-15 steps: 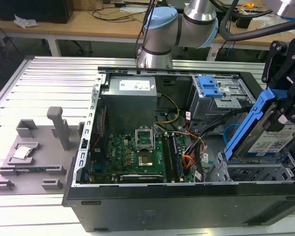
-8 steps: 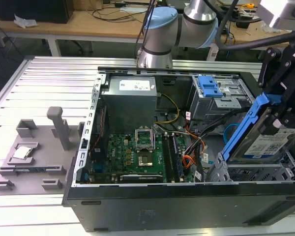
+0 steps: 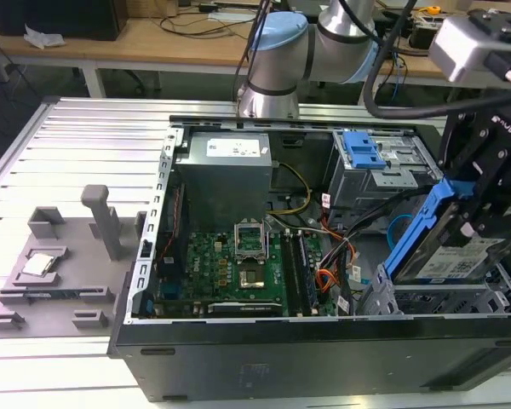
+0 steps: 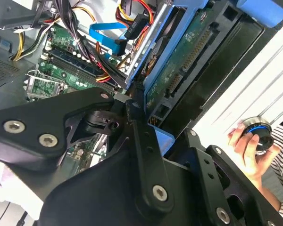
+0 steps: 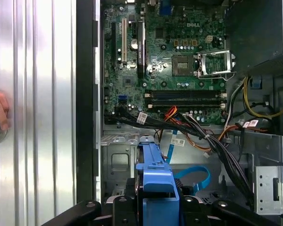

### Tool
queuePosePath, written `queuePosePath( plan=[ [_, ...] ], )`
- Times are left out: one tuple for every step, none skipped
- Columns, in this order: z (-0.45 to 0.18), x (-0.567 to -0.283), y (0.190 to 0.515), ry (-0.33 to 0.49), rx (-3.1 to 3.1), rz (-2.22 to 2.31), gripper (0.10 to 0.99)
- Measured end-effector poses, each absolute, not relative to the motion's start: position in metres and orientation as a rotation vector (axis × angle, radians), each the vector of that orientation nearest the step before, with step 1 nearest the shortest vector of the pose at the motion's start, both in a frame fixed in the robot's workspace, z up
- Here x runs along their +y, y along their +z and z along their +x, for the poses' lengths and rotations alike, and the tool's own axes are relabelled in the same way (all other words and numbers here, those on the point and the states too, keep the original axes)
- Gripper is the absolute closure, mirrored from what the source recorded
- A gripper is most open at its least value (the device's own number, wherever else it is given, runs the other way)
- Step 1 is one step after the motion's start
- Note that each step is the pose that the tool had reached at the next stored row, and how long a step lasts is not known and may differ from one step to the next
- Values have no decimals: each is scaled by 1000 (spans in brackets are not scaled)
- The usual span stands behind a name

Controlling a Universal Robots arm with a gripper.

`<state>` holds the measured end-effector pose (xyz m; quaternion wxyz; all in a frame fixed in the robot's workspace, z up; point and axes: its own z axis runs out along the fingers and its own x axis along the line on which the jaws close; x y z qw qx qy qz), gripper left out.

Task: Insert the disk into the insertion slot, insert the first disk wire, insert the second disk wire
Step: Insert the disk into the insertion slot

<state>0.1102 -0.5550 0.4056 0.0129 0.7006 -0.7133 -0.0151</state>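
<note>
**Disk clamped and tilted over the drive cage, not yet seated**

On a ribbed aluminium table (image 3: 77, 145), wooden benches (image 3: 153, 38) behind: an open tower case (image 3: 324, 362) laid on its side.

At three o'clock in the exterior view, the gripper (image 3: 470, 223), closed tight on the disk (image 3: 451, 260) across its bright blue carrier. Held at a slant, one end high, the low end just above the insertion slot (image 3: 426, 300), toward three o'clock of the motherboard (image 3: 238, 264). Not yet inside a bay, by the look of it.

Liable to wedge or scrape on the bay's thin lip if pushed in at this tilt. Liable also to trap the wire bundle (image 5: 198, 129) and the flat blue cable (image 5: 195, 175) lying just beside the cage. Some risk of slipping too, in case of binding: smooth plastic under a hard grip. Near the table edge, well apart from the case, a hand (image 4: 247, 150) on a round knob (image 4: 257, 132).

Disk: flat, rigid, grey, white-labelled, framed in glossy moulded plastic, with a green circuit board on its underside. Slot: perforated silver-grey folded sheet, sharp-edged. Between one and two o'clock of the motherboard, a ribbed blue latch (image 3: 362, 152) on another grey cage. At twelve, a boxy power supply (image 3: 226, 183). At nine o'clock of the case, a matt grey fixture tray (image 3: 60, 273).
</note>
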Motion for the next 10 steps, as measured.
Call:
queuePosePath(
  plan=[
    [110, -555, 404, -47, -2223, 2183, 722],
    [110, -555, 401, -47, -2223, 2183, 722],
    [110, -555, 399, -47, -2223, 2183, 722],
    [110, -555, 397, -47, -2223, 2183, 722],
    [110, -555, 393, -47, -2223, 2183, 722],
    [110, -555, 391, -47, -2223, 2183, 722],
    [110, -555, 389, -47, -2223, 2183, 722],
    [110, -555, 387, -47, -2223, 2183, 722],
    [110, -555, 387, -47, -2223, 2183, 722],
    [110, -555, 387, -47, -2223, 2183, 722]
  ],
)
